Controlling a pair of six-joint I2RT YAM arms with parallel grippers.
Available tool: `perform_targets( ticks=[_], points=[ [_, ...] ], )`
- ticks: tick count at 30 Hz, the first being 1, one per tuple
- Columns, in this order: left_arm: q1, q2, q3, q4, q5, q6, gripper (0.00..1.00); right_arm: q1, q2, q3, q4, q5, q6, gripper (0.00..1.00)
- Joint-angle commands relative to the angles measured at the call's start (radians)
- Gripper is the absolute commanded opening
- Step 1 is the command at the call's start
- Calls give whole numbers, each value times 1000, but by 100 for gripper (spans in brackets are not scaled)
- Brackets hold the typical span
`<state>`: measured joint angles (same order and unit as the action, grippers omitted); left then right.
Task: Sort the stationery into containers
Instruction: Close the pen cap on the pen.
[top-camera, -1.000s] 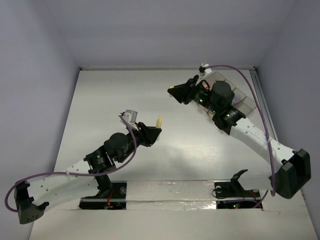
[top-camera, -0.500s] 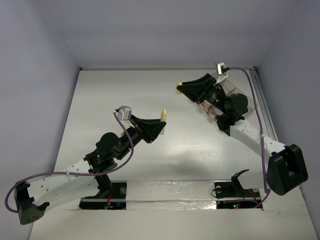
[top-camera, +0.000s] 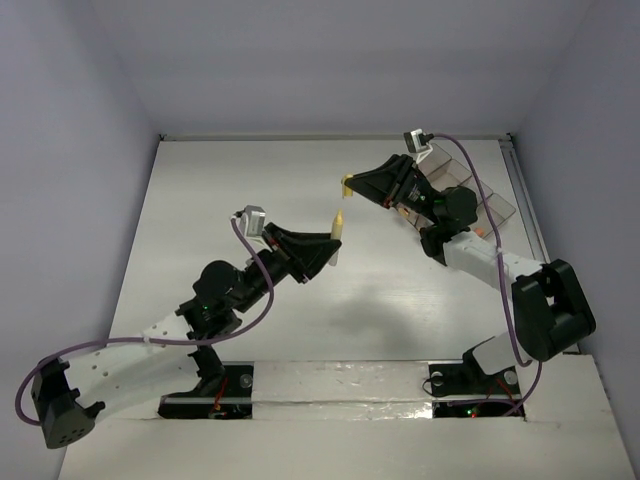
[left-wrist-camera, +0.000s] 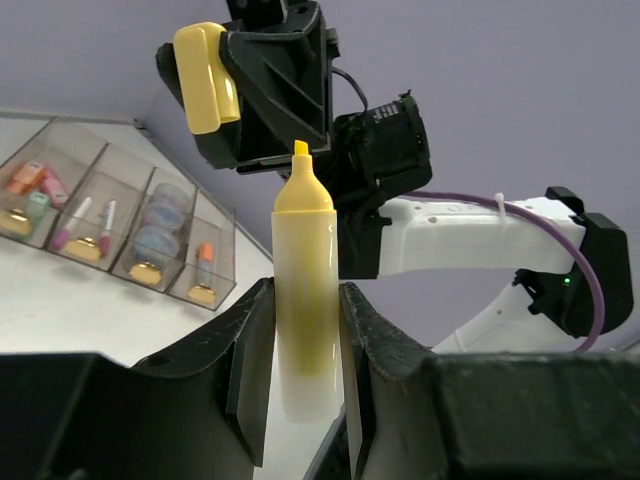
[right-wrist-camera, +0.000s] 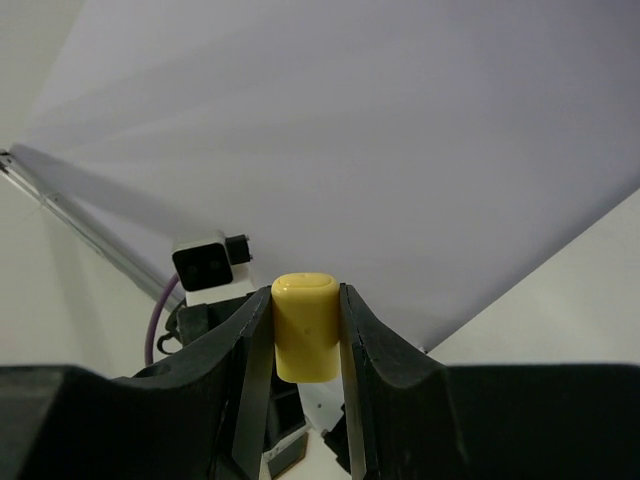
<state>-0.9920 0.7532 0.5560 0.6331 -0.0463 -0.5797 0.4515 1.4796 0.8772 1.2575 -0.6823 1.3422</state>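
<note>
Two grippers clamped, both mid-air: L gripper (left-wrist-camera: 305, 292) holds uncapped yellow marker (left-wrist-camera: 303, 250) upright; R gripper (right-wrist-camera: 304, 300) pinches yellow cap (right-wrist-camera: 305, 330) near its tip, not touching. Step, by my read: recapping before binning. Next needs cap lined up w/ tip, then pushed on; containers (top-camera: 492, 207) sit back-right

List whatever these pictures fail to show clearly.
Top view: the containers sit mostly behind the right arm; their contents are unreadable.
Left wrist view: the frame edge cuts off the containers' left end; the left claw covers the sides of the yellow highlighter.
Right wrist view: the yellow cap in the right claw hides the highlighter.
</note>
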Motion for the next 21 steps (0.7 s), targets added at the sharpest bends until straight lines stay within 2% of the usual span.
perform_targets(
  ticks=[1,7,21],
  points=[
    [21,23,16,154,97,-45,0,6,-2,25,431,-11,64,25],
    [42,54,-8,223,137,-94,0,6,-10,14,454,4,66,25],
    [79,103,-30,272,168,-129,0,24,-33,3,457,26,49,25]
  ],
)
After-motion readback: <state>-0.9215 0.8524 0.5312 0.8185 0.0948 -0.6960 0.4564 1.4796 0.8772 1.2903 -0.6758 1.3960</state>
